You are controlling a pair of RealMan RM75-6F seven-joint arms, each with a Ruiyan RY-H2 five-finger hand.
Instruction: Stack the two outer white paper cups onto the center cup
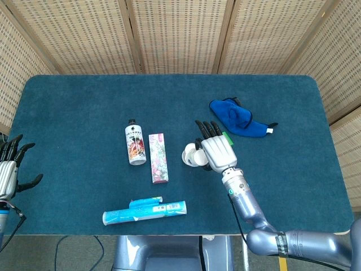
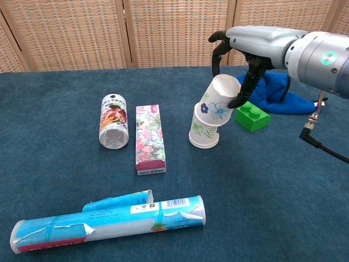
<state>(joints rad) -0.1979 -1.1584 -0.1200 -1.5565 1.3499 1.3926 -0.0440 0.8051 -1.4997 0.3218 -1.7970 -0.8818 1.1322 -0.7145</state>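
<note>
A white paper cup with green leaves [image 2: 203, 134] stands upside down mid-table; in the head view only its left edge [image 1: 186, 154] shows. My right hand [image 2: 240, 60] [image 1: 216, 151] grips a second cup with blue flowers [image 2: 217, 102], mouth down and tilted, its rim over the top of the centre cup. Whether it rests on that cup I cannot tell. My left hand [image 1: 8, 172] hangs at the table's left edge, fingers spread, holding nothing.
A green brick [image 2: 252, 117] and a blue cloth [image 2: 272, 96] lie right of the cups. A flowered box [image 2: 149, 139] and a lying bottle [image 2: 113, 120] are to the left. A torn blue tube [image 2: 109, 222] lies near the front edge.
</note>
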